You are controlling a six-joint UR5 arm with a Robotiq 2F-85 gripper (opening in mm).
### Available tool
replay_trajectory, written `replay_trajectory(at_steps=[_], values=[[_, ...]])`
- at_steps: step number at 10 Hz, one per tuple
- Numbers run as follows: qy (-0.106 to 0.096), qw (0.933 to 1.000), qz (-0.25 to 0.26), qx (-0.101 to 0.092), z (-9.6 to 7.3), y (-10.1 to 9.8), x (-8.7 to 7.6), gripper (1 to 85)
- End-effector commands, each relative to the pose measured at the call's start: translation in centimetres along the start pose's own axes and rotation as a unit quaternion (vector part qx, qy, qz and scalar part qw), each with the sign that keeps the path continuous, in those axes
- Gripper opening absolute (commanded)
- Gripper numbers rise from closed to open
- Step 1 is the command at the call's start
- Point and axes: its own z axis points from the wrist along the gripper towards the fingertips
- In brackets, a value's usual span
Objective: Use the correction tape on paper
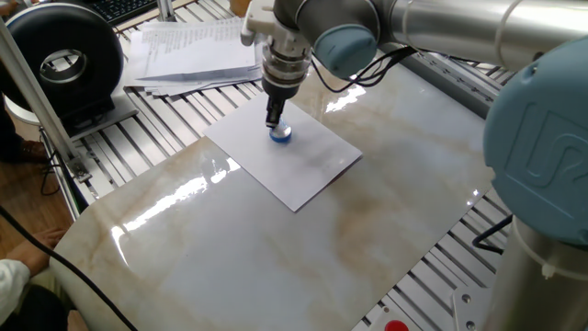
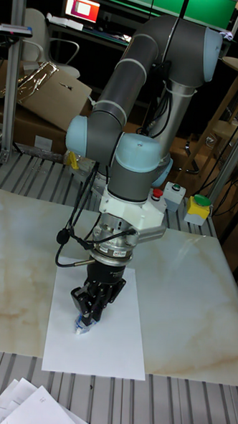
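Note:
The paper (image 1: 294, 161) (image 2: 110, 333) is a plain white sheet lying flat on the marble tabletop. The correction tape (image 1: 280, 132) (image 2: 80, 326), small, blue and clear, rests tip-down on the sheet's far part. My gripper (image 1: 276, 120) (image 2: 86, 317) points straight down and is shut on the correction tape, its dark fingers pinching the top of it. The tape's lower end touches the paper. In the tall fixed view the fingers hide most of the dispenser.
A stack of printed papers (image 1: 188, 51) lies on the slatted frame behind the sheet. A black round device (image 1: 64, 60) stands at the far left. Red, green and yellow buttons (image 2: 177, 195) sit behind the marble slab (image 1: 367, 221).

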Motion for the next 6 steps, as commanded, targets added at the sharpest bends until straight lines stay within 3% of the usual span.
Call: replay_trajectory(at_steps=[1,2,3,4,6], values=[[0.022,0.9996,0.011,-0.016,-1.1,0.5,2.5,30.3],[0.046,0.9985,0.018,-0.024,-2.2,0.8,3.6,38.3],[0.047,0.997,0.042,-0.046,-2.7,2.0,3.4,48.3],[0.051,0.9952,0.068,-0.049,-2.8,2.2,3.4,73.0],[0.044,0.9898,0.126,-0.05,-2.4,2.4,2.5,78.3]])
